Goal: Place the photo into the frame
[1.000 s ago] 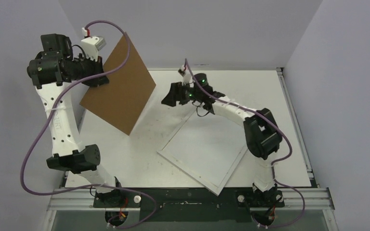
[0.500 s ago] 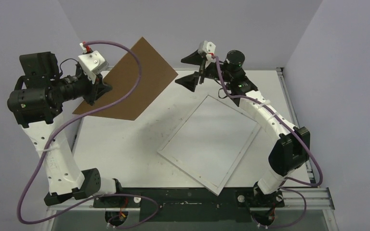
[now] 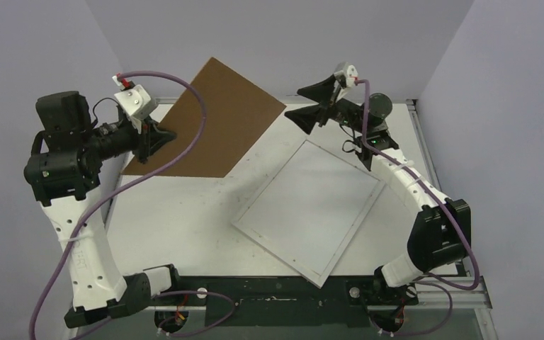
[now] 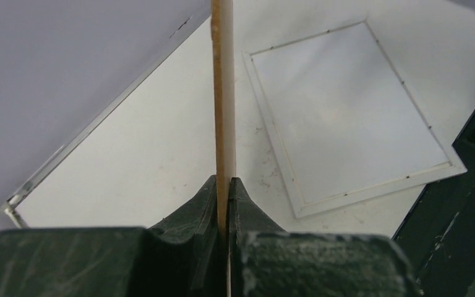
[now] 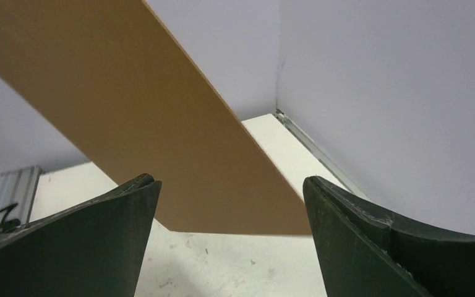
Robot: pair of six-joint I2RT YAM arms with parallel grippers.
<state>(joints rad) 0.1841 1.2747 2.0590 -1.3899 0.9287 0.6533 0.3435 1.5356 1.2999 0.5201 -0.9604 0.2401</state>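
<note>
Left arm: rises steeply from its base at the near left corner, bends at the top, and its forearm runs level toward the right. The left hand (image 3: 161, 136) is clamped tight on the left edge of a brown board (image 3: 212, 120). In the left wrist view the jaws meet on the board's thin pale edge (image 4: 222, 93) with no gap. The board is held clear of the desk (image 3: 184, 212), tilted, over the back left part.

Right arm: elbow low at the right side, forearm reaching up and left to the back of the desk. The right hand (image 3: 310, 105) points left toward the board's far corner, jaws spread wide and holding nothing. The right wrist view shows the board (image 5: 130, 111) ahead, apart from both fingers (image 5: 142, 204).

The frame (image 3: 310, 209) lies flat on the desk, turned at an angle, centre right, between the two arms. Neither hand touches it.
</note>
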